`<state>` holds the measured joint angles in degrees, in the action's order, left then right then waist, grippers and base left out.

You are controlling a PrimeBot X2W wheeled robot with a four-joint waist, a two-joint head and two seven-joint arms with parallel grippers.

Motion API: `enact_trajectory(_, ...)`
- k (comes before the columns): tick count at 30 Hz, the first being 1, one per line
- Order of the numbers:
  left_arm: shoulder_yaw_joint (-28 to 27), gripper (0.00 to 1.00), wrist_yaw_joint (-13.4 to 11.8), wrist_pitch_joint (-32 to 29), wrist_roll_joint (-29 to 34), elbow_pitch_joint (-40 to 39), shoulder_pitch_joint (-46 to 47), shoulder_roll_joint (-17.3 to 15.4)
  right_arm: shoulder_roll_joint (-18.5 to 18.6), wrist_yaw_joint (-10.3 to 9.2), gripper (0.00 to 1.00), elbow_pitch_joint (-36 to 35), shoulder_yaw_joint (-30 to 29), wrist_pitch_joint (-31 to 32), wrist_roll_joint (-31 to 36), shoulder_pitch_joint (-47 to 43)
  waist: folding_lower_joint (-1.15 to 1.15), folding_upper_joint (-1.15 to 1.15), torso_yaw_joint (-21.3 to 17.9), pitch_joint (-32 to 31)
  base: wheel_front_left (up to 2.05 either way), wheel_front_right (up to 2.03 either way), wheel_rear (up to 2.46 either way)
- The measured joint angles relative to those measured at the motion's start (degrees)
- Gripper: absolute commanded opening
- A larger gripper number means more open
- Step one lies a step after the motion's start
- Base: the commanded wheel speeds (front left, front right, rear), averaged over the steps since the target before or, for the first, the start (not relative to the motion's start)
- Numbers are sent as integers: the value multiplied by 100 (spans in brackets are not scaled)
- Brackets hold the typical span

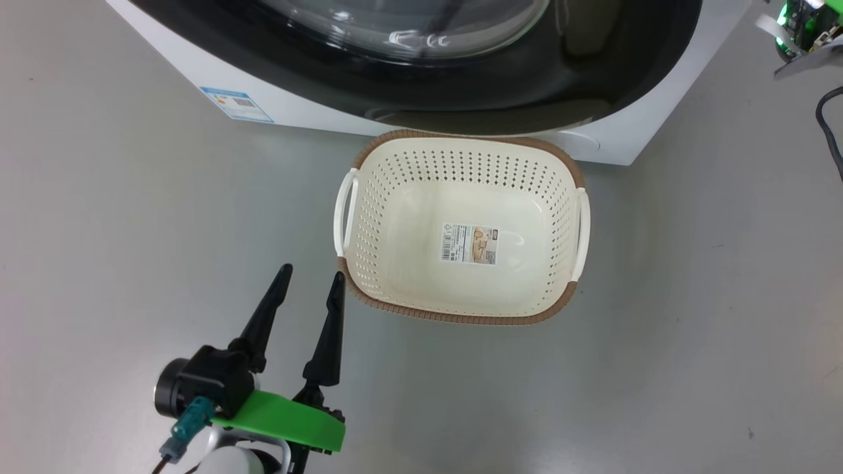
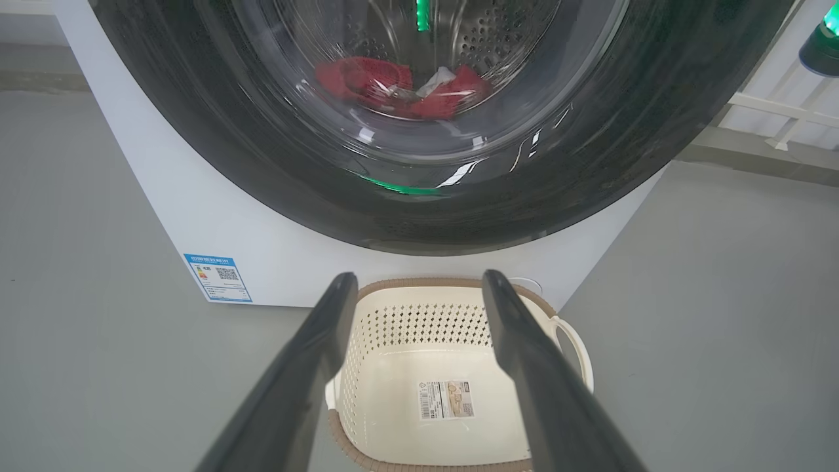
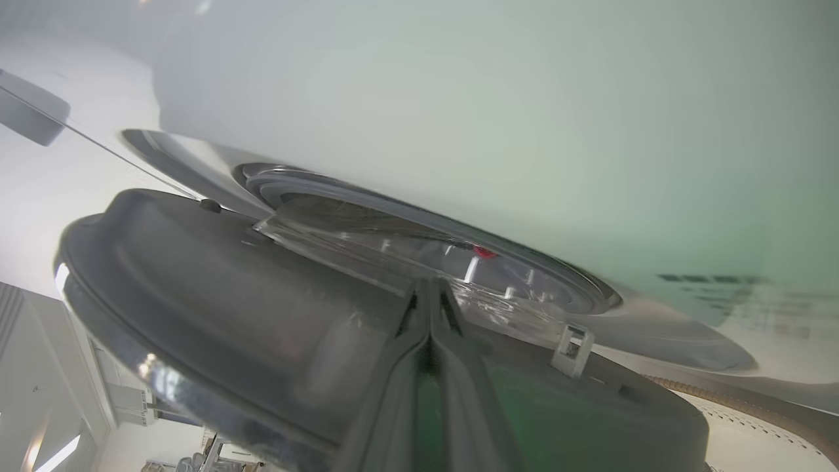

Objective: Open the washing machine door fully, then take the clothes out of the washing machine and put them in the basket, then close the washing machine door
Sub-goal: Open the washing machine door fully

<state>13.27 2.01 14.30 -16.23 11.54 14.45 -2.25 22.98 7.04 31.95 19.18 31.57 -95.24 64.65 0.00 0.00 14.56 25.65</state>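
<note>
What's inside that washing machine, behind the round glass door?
Through the glass of the washing machine door, red clothes with a white patch lie low in the perforated steel drum. How many pieces there are, and anything beneath them, the heap and glare hide.

- the basket (image 1: 461, 318) on the floor (image 1: 132, 230), just before the washing machine (image 1: 296, 108).
- the clothes (image 2: 367, 82) in the drum (image 2: 498, 33), behind the washing machine door (image 2: 262, 151).
- the left gripper (image 1: 313, 271) beside the basket's near-left corner.
</note>
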Motion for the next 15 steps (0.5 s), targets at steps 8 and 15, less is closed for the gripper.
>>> enact_trajectory(8,-9,100,-2,0,0,1,-6,0,-92,0,0,-234,9,131,26,-360,0,0,-50,-170,0,0,0)
enact_trajectory(15,-19,100,-2,0,0,2,-31,-1,-171,0,0,-452,16,259,56,-748,0,0,-102,-371,0,0,0)
